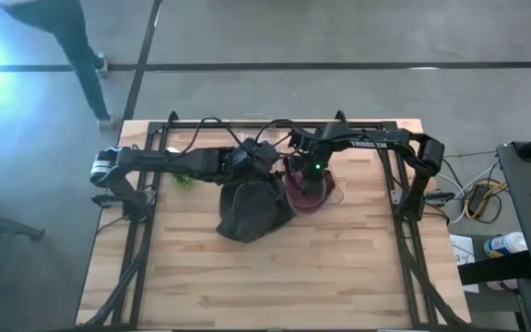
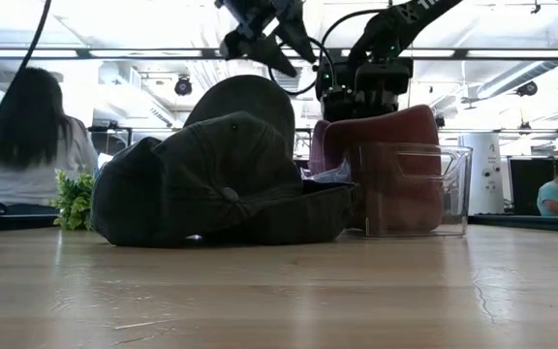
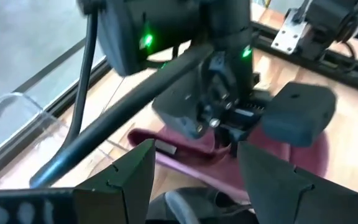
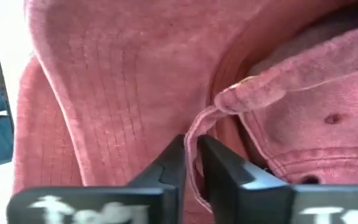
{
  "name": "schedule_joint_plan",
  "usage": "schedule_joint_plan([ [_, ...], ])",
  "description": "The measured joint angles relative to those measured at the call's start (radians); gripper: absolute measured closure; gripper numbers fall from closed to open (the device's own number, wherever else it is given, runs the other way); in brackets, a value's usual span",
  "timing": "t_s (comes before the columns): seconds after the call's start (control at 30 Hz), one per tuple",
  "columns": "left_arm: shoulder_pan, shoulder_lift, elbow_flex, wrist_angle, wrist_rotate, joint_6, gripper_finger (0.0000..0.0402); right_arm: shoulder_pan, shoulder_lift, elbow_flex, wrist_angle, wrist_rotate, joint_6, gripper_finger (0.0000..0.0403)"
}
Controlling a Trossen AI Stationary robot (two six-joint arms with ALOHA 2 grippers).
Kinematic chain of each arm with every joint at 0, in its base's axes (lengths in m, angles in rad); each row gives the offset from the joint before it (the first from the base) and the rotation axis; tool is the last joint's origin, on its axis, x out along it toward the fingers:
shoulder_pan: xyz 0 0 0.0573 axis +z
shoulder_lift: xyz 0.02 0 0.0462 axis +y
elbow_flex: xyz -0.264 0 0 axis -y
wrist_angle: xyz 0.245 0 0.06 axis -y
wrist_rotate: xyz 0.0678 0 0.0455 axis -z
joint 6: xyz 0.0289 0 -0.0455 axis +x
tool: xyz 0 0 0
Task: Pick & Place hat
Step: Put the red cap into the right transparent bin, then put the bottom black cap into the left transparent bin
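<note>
A dark olive cap lies on the table, crown up. A maroon hat stands in a clear plastic container just right of it. My right gripper comes down onto the maroon hat and is shut on its cloth. My left gripper hangs open above the dark cap's far side and touches nothing. Its wrist view looks onto the right gripper and the maroon hat. My right gripper pinches a thin folded edge of the maroon hat's cloth between its two fingers. The fingers come from above, pointing down. The hat stands upright below them, its lower part inside the clear container.
A small green plant stands on the table left of the dark cap, behind it in the low view. Black frame rails run along the table's sides. People stand beyond the table. Bare wood lies toward the near edge.
</note>
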Motion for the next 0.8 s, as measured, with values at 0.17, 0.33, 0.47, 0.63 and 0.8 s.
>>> schedule_joint_plan([
  [0.17, 0.002, 0.000, -0.028, 0.001, -0.001, -0.023, 0.0180, 0.000, -0.006, 0.012, -0.055, 0.002, -0.013, 0.0311],
  [0.33, 0.014, -0.002, -0.035, 0.004, -0.001, -0.024, 0.0180, 0.000, -0.028, 0.037, -0.111, 0.003, -0.013, 0.0287],
  [0.47, 0.028, -0.002, -0.034, 0.008, -0.001, -0.020, 0.0180, 0.003, -0.059, 0.040, -0.111, 0.000, 0.001, 0.0273],
  [0.63, 0.039, -0.003, -0.035, 0.018, 0.013, -0.018, 0.0180, 0.022, -0.093, 0.040, -0.053, 0.048, -0.002, 0.0254],
  [0.8, 0.040, -0.003, -0.035, 0.018, 0.025, -0.016, 0.0180, 0.040, -0.099, 0.040, -0.023, 0.133, -0.033, 0.0215],
])
